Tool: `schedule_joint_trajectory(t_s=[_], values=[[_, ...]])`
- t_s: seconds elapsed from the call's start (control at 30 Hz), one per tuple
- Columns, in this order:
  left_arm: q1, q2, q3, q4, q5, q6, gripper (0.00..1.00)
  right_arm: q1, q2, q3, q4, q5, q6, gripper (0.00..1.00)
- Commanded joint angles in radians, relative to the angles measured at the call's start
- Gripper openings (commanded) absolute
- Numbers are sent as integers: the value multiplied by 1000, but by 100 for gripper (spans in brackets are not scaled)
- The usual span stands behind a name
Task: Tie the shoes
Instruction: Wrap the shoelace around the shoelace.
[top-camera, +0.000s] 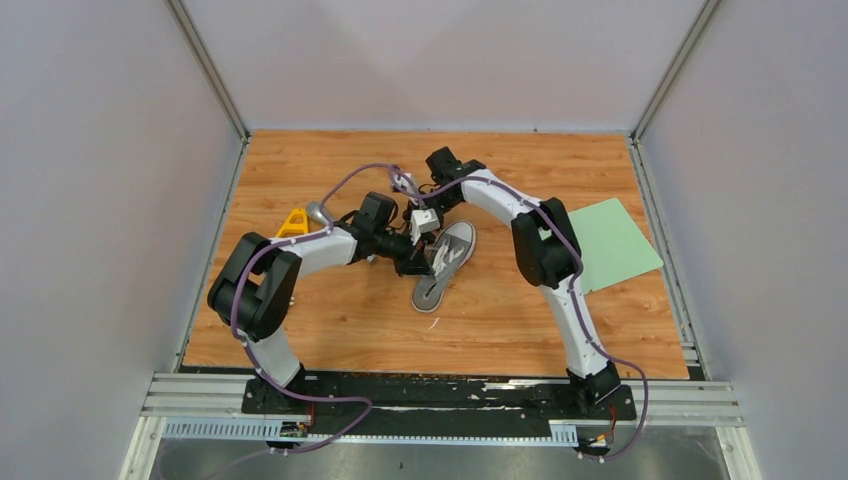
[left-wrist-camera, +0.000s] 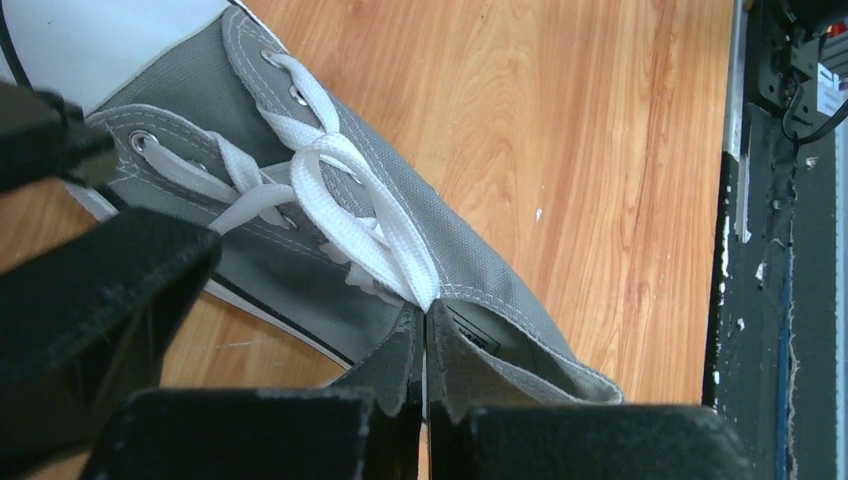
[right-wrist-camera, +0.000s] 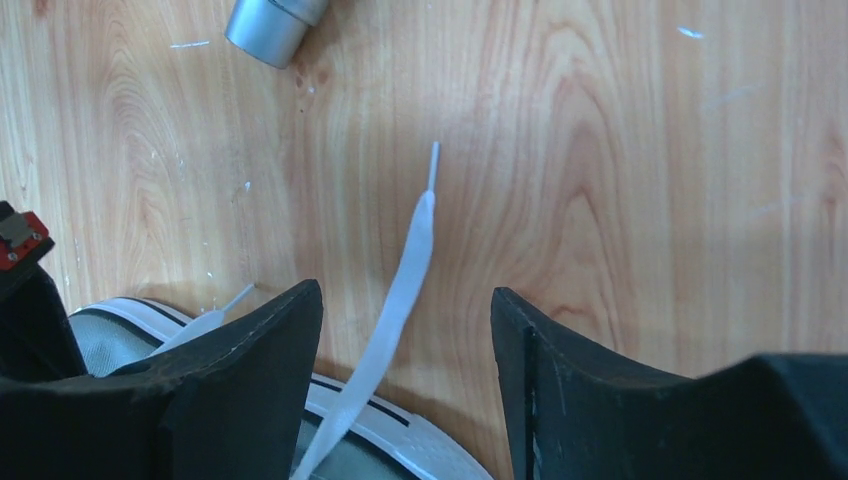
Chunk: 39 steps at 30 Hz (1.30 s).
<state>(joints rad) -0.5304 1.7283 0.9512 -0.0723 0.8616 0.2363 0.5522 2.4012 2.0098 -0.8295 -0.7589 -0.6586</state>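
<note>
Left tool (left-wrist-camera: 425, 395) clamps lace loop of sneaker (left-wrist-camera: 480, 250) (toe cropped); right tool (right-wrist-camera: 403, 292) agape, lace (right-wrist-camera: 420, 215) between.

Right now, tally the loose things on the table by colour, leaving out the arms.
Grey sneaker: 1
Yellow triangular piece: 1
Silver cylinder: 1
Green sheet: 1
Total: 4

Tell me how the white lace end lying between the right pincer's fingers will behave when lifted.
The flat white shoelace lies in a limp curve on the wooden table, so it will probably droop and flop. It looks thin and light, so it likely slips from a loose pinch.
</note>
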Motion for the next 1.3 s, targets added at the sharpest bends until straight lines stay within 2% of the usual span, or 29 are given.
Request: schedule_joint_trajectory(t_s=[0.0,0.2,0.23,0.3,0.4,0.53,0.67,0.73,0.9,1.03,1.17,1.27], values=[[-18,-40,10,-74,17,80,0,57,-8,-23,37,49,-68,63],[-19,-22,18,-71,14,73,0,122,-9,-110,159,259,-119,52],[-19,-22,22,-71,15,72,0,127,-3,-115,170,294,-118,46],[-19,-24,28,-70,17,64,0,127,6,-115,171,323,-110,23],[-20,-25,30,-63,20,49,0,130,9,-127,180,403,-103,1],[-23,-25,32,-58,26,34,0,126,0,-132,229,542,-22,0],[-28,-23,33,-51,31,22,0,89,-55,-150,259,528,65,0],[-32,-22,34,-50,29,23,0,48,-83,-139,260,472,129,0],[-35,1,33,-42,22,16,0,-76,-189,-143,226,131,274,0],[-35,26,46,-49,26,-3,0,-107,-289,-238,210,-36,379,0],[-34,22,51,-55,47,-40,0,-121,-357,-339,212,-134,489,0],[-34,11,57,-64,80,-70,0,-120,-386,-383,221,-85,556,0]])
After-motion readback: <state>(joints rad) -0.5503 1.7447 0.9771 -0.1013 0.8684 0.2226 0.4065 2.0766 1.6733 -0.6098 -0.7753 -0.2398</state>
